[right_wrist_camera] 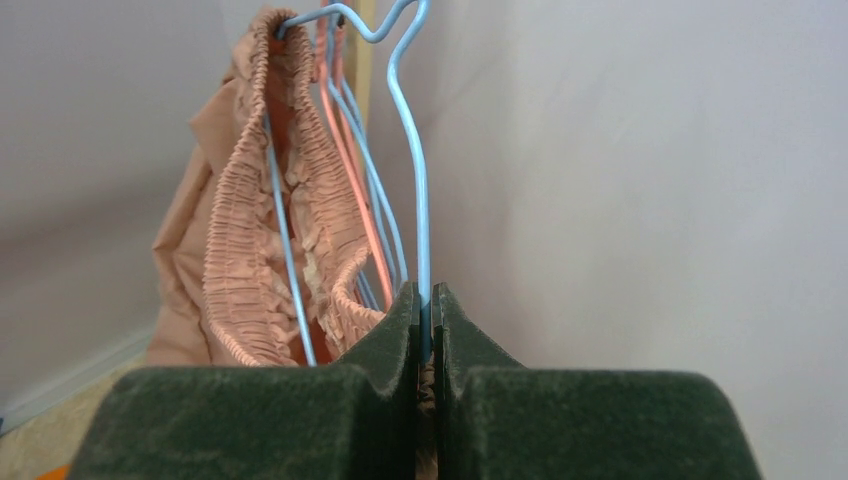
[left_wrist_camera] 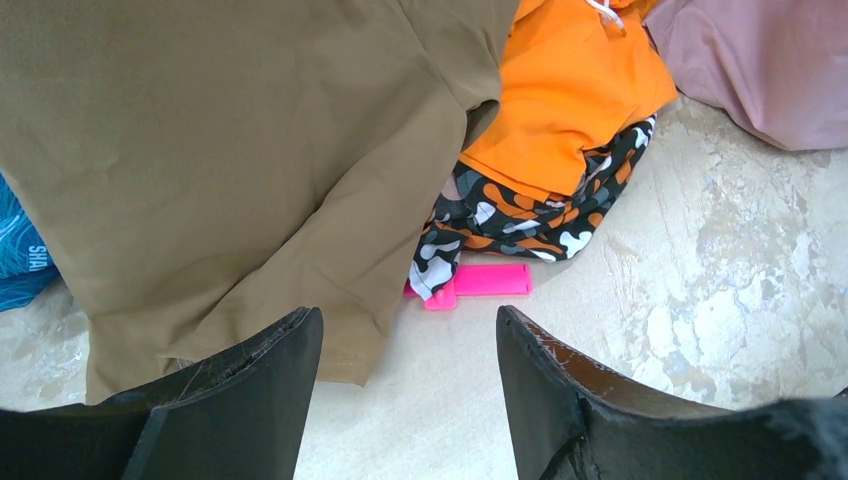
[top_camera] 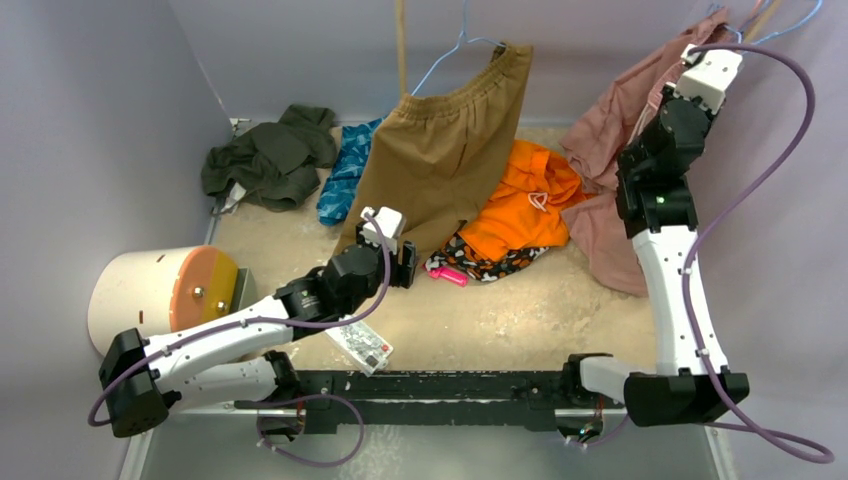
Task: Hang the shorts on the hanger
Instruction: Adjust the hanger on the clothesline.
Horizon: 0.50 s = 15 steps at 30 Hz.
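Note:
The dusty-pink shorts (top_camera: 603,140) hang at the back right, their lower part resting on the table. In the right wrist view their gathered waistband (right_wrist_camera: 240,250) is threaded over a light-blue wire of the hanger (right_wrist_camera: 423,230). My right gripper (right_wrist_camera: 426,300) is raised there and shut on a light-blue wire of that hanger; some fabric shows between the pads below it. My left gripper (top_camera: 408,262) is open and empty (left_wrist_camera: 408,315) low over the table, at the hem of the tan-brown shorts (left_wrist_camera: 230,150). The pink shorts also show in the left wrist view (left_wrist_camera: 770,60).
The tan-brown shorts (top_camera: 450,150) hang on another blue hanger at the back middle. An orange garment (top_camera: 525,200), a patterned cloth (left_wrist_camera: 520,225) and a pink clip (left_wrist_camera: 485,280) lie on the table. Pink wire hangers (right_wrist_camera: 345,170) hang beside the blue one. A round tub (top_camera: 160,290) sits left.

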Tool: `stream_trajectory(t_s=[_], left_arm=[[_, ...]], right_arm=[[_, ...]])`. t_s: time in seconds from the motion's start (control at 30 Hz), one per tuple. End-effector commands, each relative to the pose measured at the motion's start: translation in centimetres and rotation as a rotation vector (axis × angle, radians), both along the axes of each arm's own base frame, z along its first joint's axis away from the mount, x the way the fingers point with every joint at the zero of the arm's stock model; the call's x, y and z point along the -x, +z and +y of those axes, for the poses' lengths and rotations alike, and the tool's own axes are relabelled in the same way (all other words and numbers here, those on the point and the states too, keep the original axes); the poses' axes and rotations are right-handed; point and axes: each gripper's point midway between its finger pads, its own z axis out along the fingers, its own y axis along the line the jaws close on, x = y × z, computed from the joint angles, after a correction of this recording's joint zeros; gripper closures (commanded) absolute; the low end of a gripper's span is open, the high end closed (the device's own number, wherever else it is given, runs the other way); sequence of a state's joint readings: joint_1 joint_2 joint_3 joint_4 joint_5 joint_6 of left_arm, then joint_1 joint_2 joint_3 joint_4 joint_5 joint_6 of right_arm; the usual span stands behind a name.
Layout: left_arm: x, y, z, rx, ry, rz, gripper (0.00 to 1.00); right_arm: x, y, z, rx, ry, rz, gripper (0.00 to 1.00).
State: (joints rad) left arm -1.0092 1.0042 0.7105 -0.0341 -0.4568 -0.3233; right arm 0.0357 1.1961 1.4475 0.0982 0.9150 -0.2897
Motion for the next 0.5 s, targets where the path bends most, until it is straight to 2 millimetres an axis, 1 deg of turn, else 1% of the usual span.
stream_trajectory(t_s=[0.0,0.17,0.37,0.47], left_arm=[[-0.3,2.5,-0.8,0.072,-0.001,-0.025,0.37],[-0.4,2.3,-0.8,0.066,0.002,-0.022,0.37],[-0.4,2.0,-1.0,0.06,-0.003,-0.015,0.37],[-0.4,2.0,-1.0,0.06,-0.003,-0.016,0.37]], right_arm=[[-0.6,2.4,0.9,0.002,0.069,-0.118,1.0],[-1.9,2.1,1.5,0.005,0.113,-0.109,1.0],[-3.8,1.6,2.5,0.024,0.183,-0.089,1.0],[-4.4,1.7,2.8,0.034,0.204,-0.093,1.0]])
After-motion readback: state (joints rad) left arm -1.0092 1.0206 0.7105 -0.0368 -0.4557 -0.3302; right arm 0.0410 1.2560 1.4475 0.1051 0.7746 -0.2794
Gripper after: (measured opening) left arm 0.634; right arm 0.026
